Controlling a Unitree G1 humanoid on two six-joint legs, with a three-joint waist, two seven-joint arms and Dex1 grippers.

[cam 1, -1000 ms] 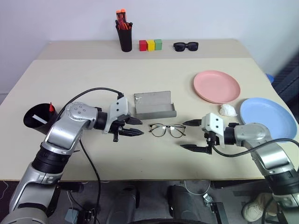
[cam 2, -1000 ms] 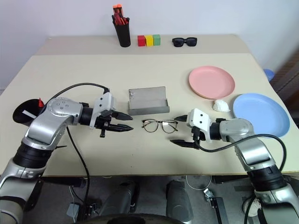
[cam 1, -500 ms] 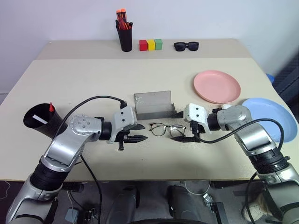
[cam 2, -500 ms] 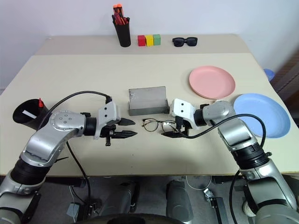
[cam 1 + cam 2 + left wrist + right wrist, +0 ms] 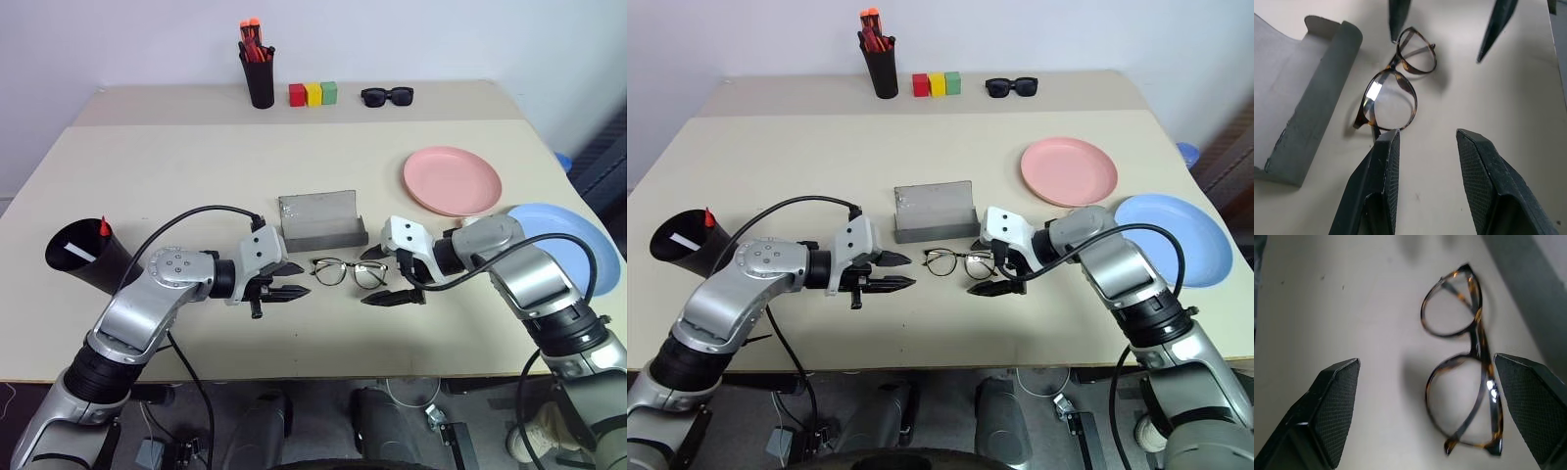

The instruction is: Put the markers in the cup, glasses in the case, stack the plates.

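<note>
left eye view: the glasses (image 5: 351, 273) lie folded on the tan table (image 5: 196, 176), just in front of the open grey case (image 5: 320, 220), which stands empty. the right gripper (image 5: 382, 275) has its fingers spread wide on either side of the right lens, one tip by the case and one nearer the table's front edge, gripping nothing. the left gripper (image 5: 292, 281) hangs just left of the glasses with its fingers partly open and empty, pointing at the frame. in the right wrist view the glasses (image 5: 1464, 357) sit between the two fingers. the pink plate (image 5: 452, 181) and the blue plate (image 5: 563, 245) lie apart at the right, unstacked. the black cup (image 5: 83, 257) stands upright at the far left with a red marker (image 5: 104, 227) and a white marker (image 5: 71, 249) inside.
</note>
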